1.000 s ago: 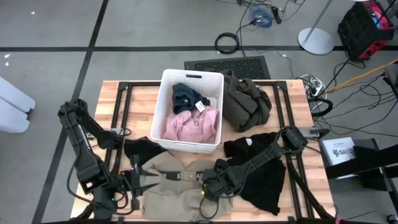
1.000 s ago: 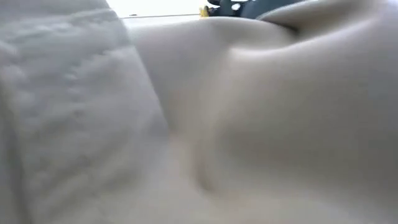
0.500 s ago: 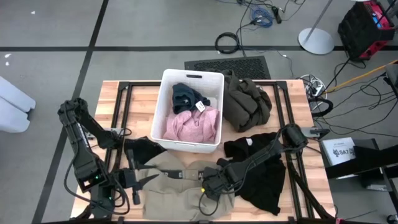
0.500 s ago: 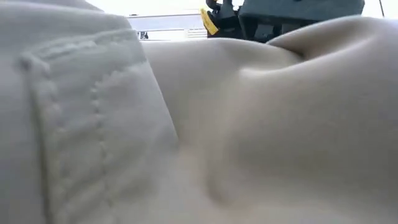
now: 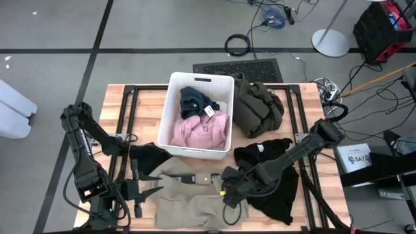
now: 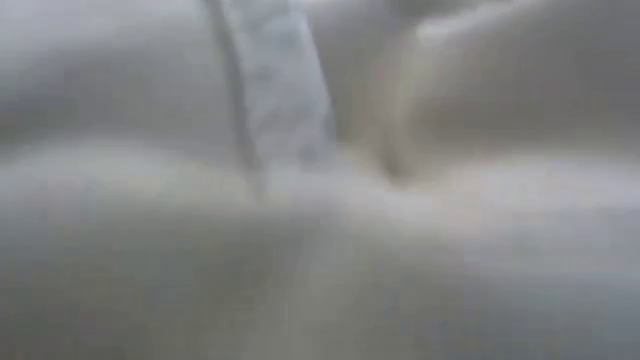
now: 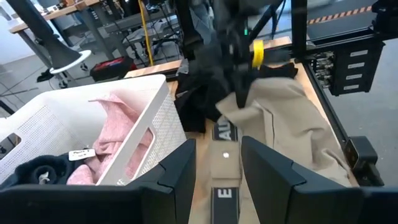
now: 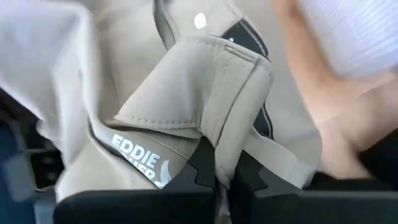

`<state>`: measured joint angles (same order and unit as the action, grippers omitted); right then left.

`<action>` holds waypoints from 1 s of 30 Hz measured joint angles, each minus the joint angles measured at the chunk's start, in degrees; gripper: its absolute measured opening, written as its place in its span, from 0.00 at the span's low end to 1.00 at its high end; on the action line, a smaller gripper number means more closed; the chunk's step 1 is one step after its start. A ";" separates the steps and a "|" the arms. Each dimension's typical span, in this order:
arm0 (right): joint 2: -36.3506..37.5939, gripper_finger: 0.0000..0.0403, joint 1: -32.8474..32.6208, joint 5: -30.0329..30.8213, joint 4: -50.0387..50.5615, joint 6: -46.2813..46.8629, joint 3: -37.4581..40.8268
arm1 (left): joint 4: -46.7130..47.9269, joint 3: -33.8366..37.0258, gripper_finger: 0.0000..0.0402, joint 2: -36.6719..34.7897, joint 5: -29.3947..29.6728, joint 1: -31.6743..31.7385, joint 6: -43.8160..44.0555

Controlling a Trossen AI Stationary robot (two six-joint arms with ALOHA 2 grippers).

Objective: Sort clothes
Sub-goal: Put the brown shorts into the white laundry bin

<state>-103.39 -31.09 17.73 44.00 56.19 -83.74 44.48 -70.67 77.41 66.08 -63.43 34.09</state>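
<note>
A tan-beige garment (image 5: 188,201) lies spread at the table's near edge and fills the low view (image 6: 320,220). My right gripper (image 5: 227,190) is above the garment's right part, shut on its waistband. My left gripper (image 5: 153,188) is above the garment's left end, open. The waistband's strip (image 7: 224,168) shows in the gap between its fingers. A pink garment (image 5: 203,130) and a dark teal one (image 5: 193,99) lie in the white bin (image 5: 174,97). An olive-brown garment (image 5: 258,107) lies to the right of the bin. Black garments (image 5: 276,182) (image 5: 151,156) lie on the table. My left gripper is held high, clear of the waistband's left end (image 7: 224,186), and does not touch it. My right gripper pinches a raised fold of the tan waistband (image 8: 214,146) between its two fingers, in several layers. The fingers slant down from above and from the right. The fold is lifted off the table, and the rest of the garment (image 5: 195,211) lies on the table.
The white bin stands at the middle of the far half of the table. Black frame rails (image 5: 127,123) run across the wooden top. There is bare wood at the far left (image 5: 146,107). Cables and a stand's base (image 5: 330,42) lie on the floor beyond the table.
My right gripper has risen and shifted slightly toward the table's right edge. It has drawn the tan garment's waistband up with it, so the cloth is bunched there. The garment's near part has stayed on the table. In the low view the fabric has shifted across the picture.
</note>
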 joint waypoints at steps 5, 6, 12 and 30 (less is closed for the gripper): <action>3.20 0.00 -1.36 7.80 -13.83 -6.22 -0.12 | -0.01 0.00 0.34 0.00 0.02 0.02 -0.01; 3.18 0.00 -1.27 7.81 -18.12 -8.88 -0.15 | -0.01 0.00 0.34 0.00 0.02 0.02 -0.01; -1.18 0.00 0.93 6.07 -38.80 -19.52 -0.20 | -0.45 0.00 0.34 0.00 0.07 0.02 -0.01; -13.18 0.00 8.00 1.79 -52.03 -20.33 -0.20 | -0.36 0.07 0.34 4.12 -27.37 0.36 14.48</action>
<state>-116.58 -23.09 19.51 -8.03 35.86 -83.94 44.12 -70.61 81.52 38.72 -63.08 48.57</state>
